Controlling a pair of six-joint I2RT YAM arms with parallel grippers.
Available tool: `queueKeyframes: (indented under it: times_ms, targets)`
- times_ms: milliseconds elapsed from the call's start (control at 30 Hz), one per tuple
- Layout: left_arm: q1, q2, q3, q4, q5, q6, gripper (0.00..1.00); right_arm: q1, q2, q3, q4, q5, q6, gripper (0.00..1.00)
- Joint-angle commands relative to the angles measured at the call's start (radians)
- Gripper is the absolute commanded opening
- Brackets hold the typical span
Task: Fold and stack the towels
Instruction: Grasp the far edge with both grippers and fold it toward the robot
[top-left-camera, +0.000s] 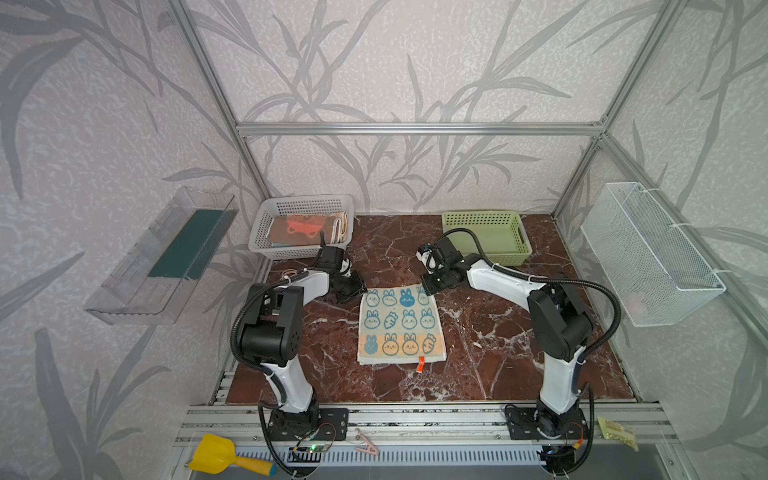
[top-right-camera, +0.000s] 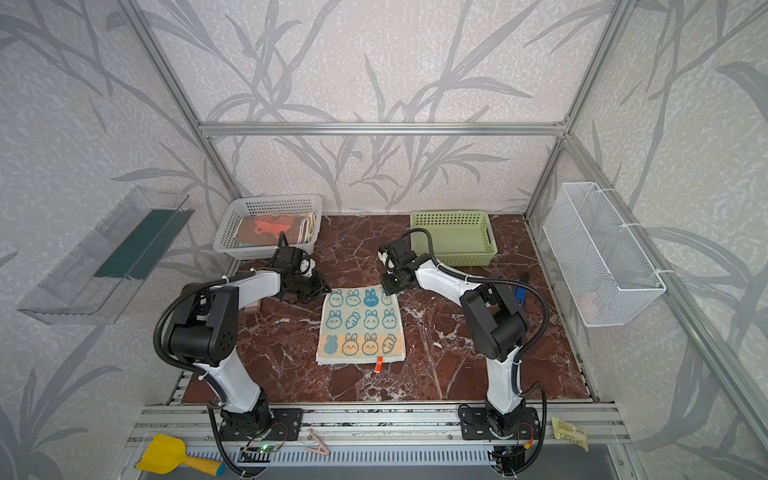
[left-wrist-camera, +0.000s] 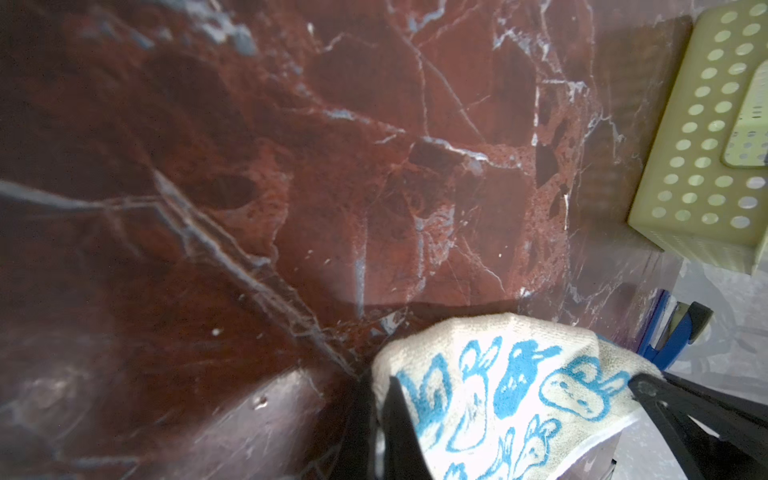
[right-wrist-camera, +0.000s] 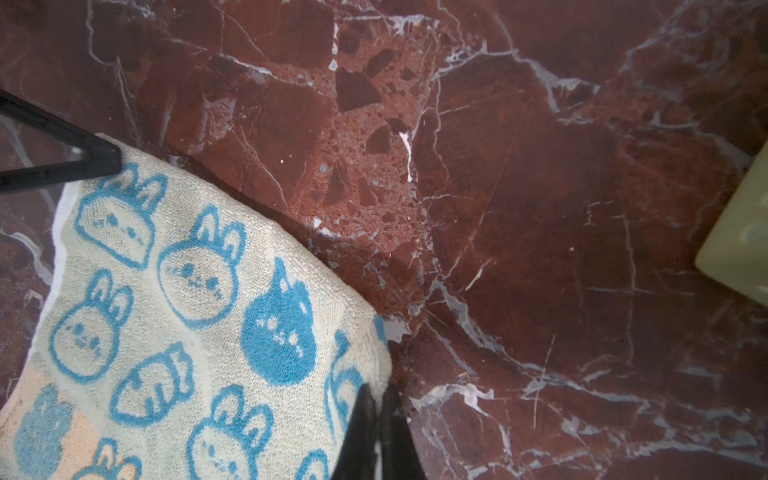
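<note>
A white towel with blue bunnies (top-left-camera: 401, 324) (top-right-camera: 360, 326) lies spread on the red marble table, orange band toward the front. My left gripper (top-left-camera: 360, 291) (left-wrist-camera: 386, 399) is shut on its far left corner. At the far right corner my right gripper (top-left-camera: 428, 286) (right-wrist-camera: 376, 395) is shut on the cloth. In both wrist views the towel (left-wrist-camera: 498, 395) (right-wrist-camera: 187, 311) has its far edge slightly raised, with a shadow beneath. Folded towels, a brown one with a red shape (top-left-camera: 286, 237) on top, sit in the white basket (top-left-camera: 307, 201).
A green basket (top-left-camera: 482, 216) (left-wrist-camera: 698, 145) stands at the back right, just behind my right arm. A wire basket (top-left-camera: 652, 253) hangs on the right wall, a clear shelf (top-left-camera: 162, 253) on the left wall. A yellow scoop (top-left-camera: 216, 455) lies on the front rail.
</note>
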Motion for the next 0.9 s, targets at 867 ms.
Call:
queueKeyframes:
  times_ms: [867]
  targets:
    - [0.014, -0.355, -0.224, 0.199, 0.019, 0.080, 0.00, -0.058, -0.229, -0.142, 0.024, -0.087, 0.007, 0.00]
